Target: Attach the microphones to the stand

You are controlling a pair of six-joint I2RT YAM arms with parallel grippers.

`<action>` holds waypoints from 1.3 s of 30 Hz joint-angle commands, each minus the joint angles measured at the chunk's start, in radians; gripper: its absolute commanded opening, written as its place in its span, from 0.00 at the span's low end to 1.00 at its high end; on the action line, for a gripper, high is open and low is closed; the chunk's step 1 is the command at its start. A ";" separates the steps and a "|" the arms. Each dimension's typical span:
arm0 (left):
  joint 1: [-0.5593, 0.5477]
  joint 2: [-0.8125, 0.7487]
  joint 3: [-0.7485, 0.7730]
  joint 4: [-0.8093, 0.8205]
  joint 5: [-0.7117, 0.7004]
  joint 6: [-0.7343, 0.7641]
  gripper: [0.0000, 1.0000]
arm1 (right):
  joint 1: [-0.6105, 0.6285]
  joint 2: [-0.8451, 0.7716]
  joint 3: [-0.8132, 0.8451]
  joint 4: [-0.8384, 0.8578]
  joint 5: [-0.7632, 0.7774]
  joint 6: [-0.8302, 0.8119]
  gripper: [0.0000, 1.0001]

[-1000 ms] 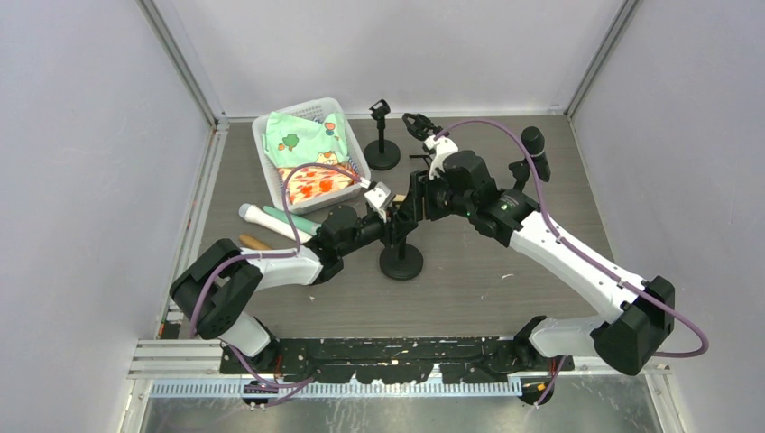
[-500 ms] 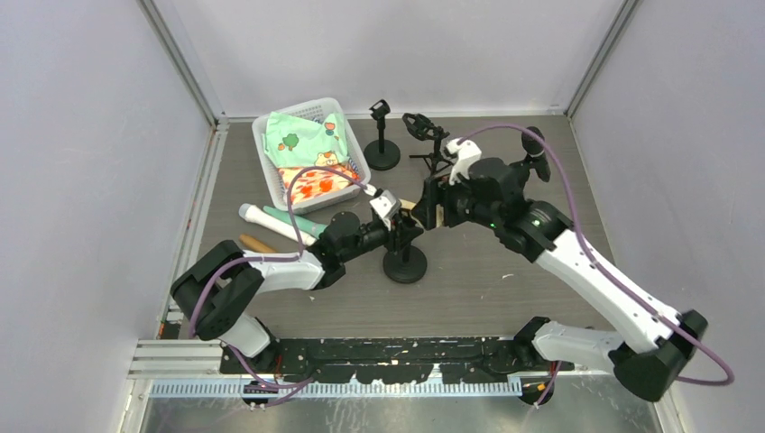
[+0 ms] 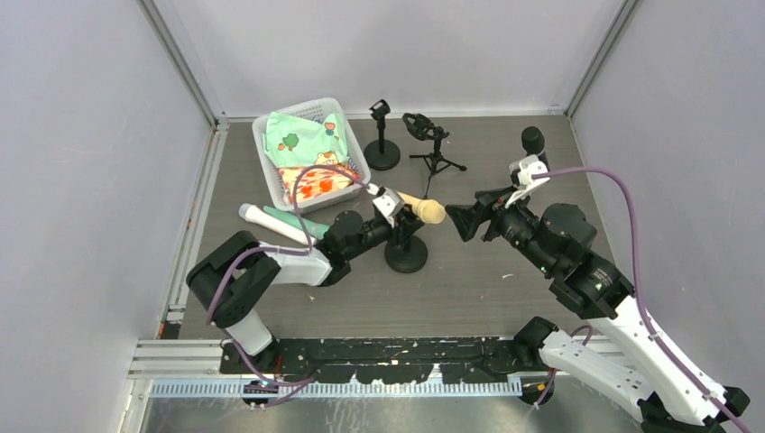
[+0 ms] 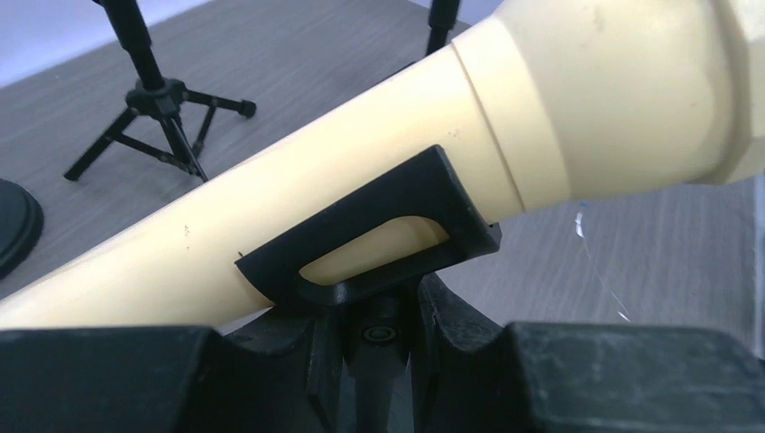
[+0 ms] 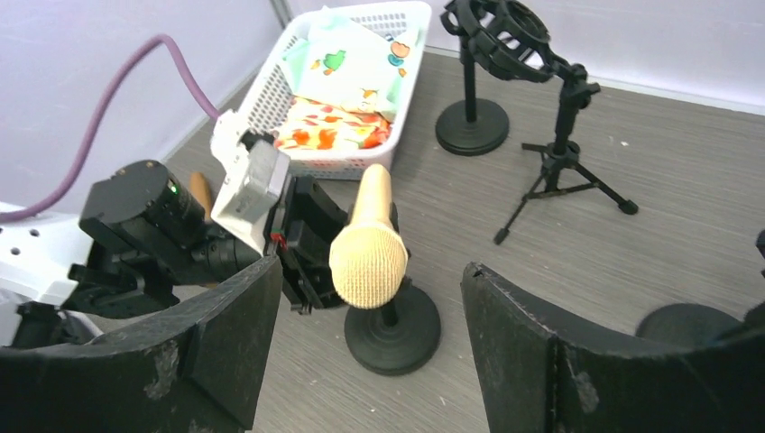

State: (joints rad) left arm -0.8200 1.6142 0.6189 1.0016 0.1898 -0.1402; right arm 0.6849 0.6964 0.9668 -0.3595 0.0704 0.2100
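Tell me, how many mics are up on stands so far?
Done: the black mic stands upright at the back right, and the cream mic rests in the middle stand clip. In hand: the left gripper is shut on that stand's post; the right gripper is open, clear of the cream mic. Left: the white mic and green mic lie on the table; the round stand and tripod are empty.

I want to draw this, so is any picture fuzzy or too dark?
Left wrist: the cream microphone is huge and sharp; the left gripper's fingers, shut on the stand, are nearly black. Right wrist: the microphone's mesh head shows clearly; the right gripper's open fingers are dark. Top external: sharp, even light, faint shadows.
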 commanded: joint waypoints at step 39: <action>-0.062 0.773 1.062 -0.058 0.020 0.128 0.00 | -0.004 -0.363 0.088 -0.170 0.385 -0.079 0.77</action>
State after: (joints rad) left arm -0.8654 2.3516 1.5852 0.9268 0.2279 -0.0757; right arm 0.6834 0.3443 1.0309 -0.5068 0.4267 0.1471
